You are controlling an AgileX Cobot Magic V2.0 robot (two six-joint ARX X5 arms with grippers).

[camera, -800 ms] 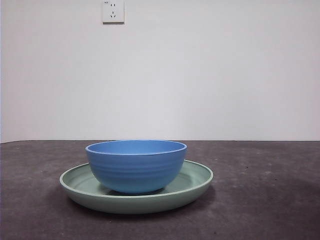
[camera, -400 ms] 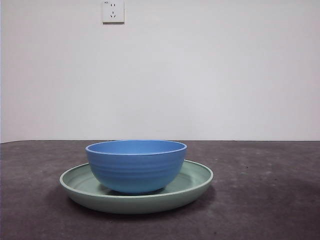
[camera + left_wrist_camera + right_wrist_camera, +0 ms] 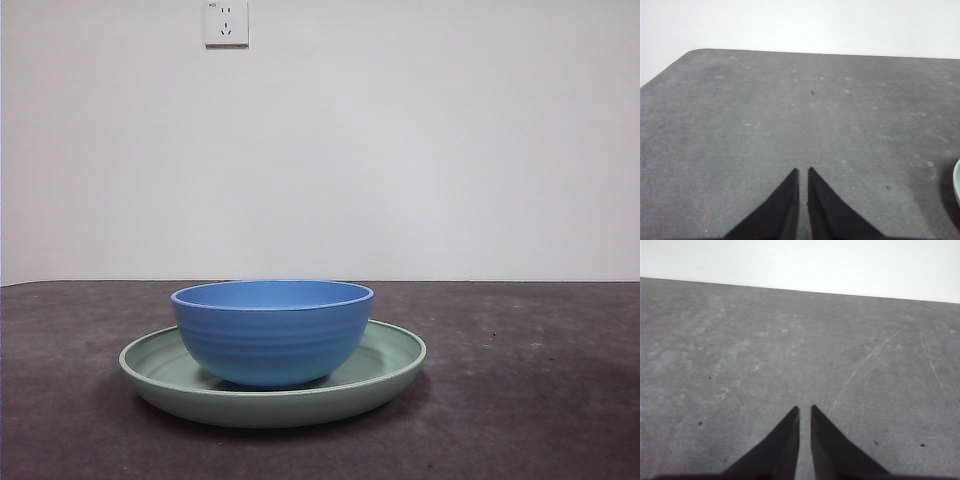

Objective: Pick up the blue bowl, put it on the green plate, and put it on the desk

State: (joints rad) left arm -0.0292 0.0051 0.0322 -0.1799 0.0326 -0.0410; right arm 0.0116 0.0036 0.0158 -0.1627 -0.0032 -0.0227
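A plain white wall [image 3: 400, 150] fills the upper half of the front view, with a white wall socket [image 3: 226, 22] near the upper left of the frame. Below it the desk [image 3: 530, 380] spreads across the lower part of the picture, dark grey-brown, matte and speckled.

Left of centre in the lower half of the front view, the green plate [image 3: 390, 368] lies flat on the desk, pale mint with a raised rim and a glossy inside. The blue bowl [image 3: 272, 332] stands upright inside the plate, resting on its floor, with faint horizontal ridges around its outside. The plate's rim shows on both sides of the bowl, wider than the bowl itself.

No arm enters the front view. In the left wrist view, the left gripper [image 3: 803, 172] points out over bare desk, its two black jaws drawn together so that only a thin slit shows between them, with nothing clasped. A sliver of the plate's pale edge [image 3: 957, 182] shows at the right edge of that frame, well apart from the jaw tips. In the right wrist view, the right gripper [image 3: 805, 409] likewise hangs over bare tabletop, jaws pressed nearly together and clasping nothing; light scratches [image 3: 865, 362] cross the desk surface in the right half of that frame.
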